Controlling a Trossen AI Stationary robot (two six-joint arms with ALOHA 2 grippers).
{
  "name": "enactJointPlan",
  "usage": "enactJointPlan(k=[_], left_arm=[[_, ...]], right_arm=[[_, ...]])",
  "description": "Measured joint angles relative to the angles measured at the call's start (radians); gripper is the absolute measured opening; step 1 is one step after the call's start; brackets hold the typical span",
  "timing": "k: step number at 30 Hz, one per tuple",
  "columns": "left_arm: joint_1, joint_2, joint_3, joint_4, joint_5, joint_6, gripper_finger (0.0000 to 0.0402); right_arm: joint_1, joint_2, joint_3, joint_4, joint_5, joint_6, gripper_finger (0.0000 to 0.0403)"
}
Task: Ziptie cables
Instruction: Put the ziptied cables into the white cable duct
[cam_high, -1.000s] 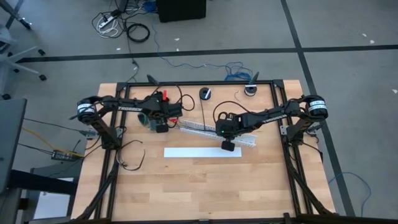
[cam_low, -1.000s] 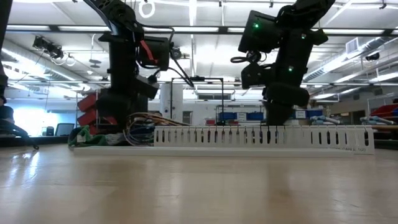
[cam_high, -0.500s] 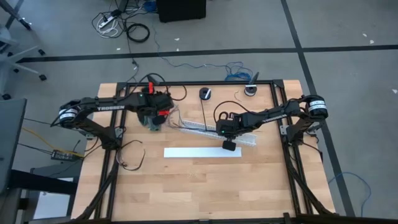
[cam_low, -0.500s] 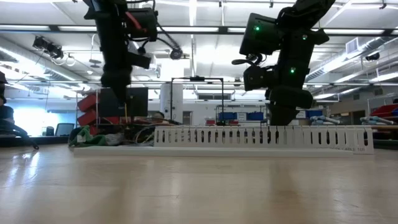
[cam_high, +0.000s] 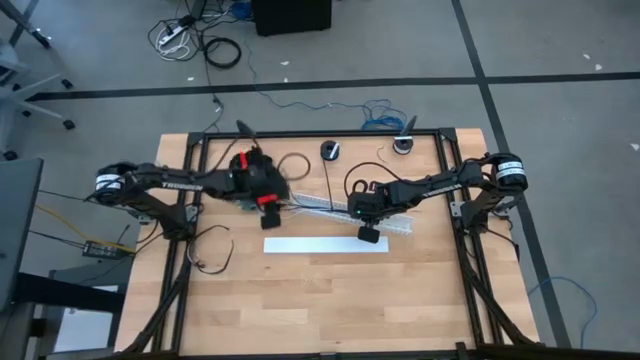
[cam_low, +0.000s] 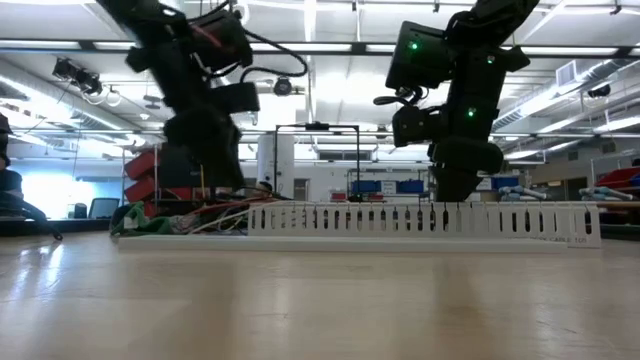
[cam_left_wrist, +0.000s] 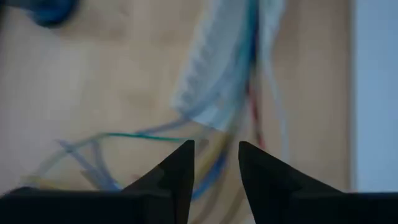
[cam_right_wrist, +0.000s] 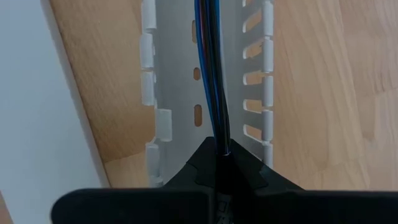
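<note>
Cables (cam_right_wrist: 211, 74) run right between my right gripper (cam_right_wrist: 222, 155) fingertips, and I have them pinched tight, jaws closed on the dark and blue strands, down inside the white slotted duct (cam_right_wrist: 168, 93). From above, that right gripper (cam_high: 366, 222) sits over the middle stretch of the duct (cam_high: 330, 208), which lies slanted across the wooden table (cam_high: 330, 290), and the level view shows it planted in the duct's (cam_low: 420, 220) row of upright white teeth. Over on the other side, my left gripper (cam_left_wrist: 215, 163) hangs with its two dark fingers parted a little and nothing between them; below it I see loose coloured wires, blue, green, red, spilling out of the duct's end (cam_left_wrist: 214, 87), though that view is blurred. From overhead the left gripper (cam_high: 268, 208) is just beside that end of the duct, with a red part showing on it. At table height the cables (cam_low: 215, 212) fan out of the duct toward a green piece (cam_low: 140, 220) lying on the tabletop. A flat white strip (cam_high: 325, 245) lies on the table beside the duct, apart from it, nearer the front edge.
</note>
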Motion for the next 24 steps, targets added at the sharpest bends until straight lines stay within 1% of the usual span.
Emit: enactJointPlan(k=[2,5,10,12,14,16,18,21,22,24], left_arm=[[-0.050,0.002,-0.019,0.033,-0.015,-0.003,0.0119],[-0.128,-0.007,-0.018,0.060,-0.087,-0.029,0.0119],[-0.222,-0.078,-0.016,0.091,-0.168,-0.088,0.0119],[-0.243,-0.096,-0.016,0.085,-0.154,-0.143,0.0119],[-0.260,-0.095,-0.016,0.100,-0.073,-0.198,0.0119],[-0.273,-0.058,-0.017,0.145,0.006,-0.235,0.0119],[-0.281,0.004,-0.018,0.165,0.044,-0.251,0.0119],[-0.279,0.099,-0.018,0.210,0.070,-0.251,0.0119],[-0.276,0.127,-0.018,0.214,0.068,-0.243,0.0119],[-0.271,0.177,-0.019,0.214,0.031,-0.228,0.0119]], right_arm=[[-0.003,0.000,0.000,0.001,-0.001,-0.006,0.0008],[-0.013,0.000,0.000,0.001,-0.002,-0.015,0.0008],[-0.030,0.000,0.000,0.003,-0.002,-0.049,0.0008],[-0.036,0.000,0.000,0.003,-0.002,-0.061,0.0008],[-0.039,0.000,0.000,0.003,-0.006,-0.063,0.0008],[-0.039,0.000,0.000,0.003,-0.006,-0.069,0.0008],[-0.039,0.000,0.000,0.003,-0.007,-0.070,0.0008],[-0.038,0.000,0.000,0.005,-0.009,-0.071,0.0008],[-0.037,0.000,0.000,0.008,-0.009,-0.071,0.0008],[-0.037,-0.001,0.000,0.014,-0.009,-0.071,0.0008]])
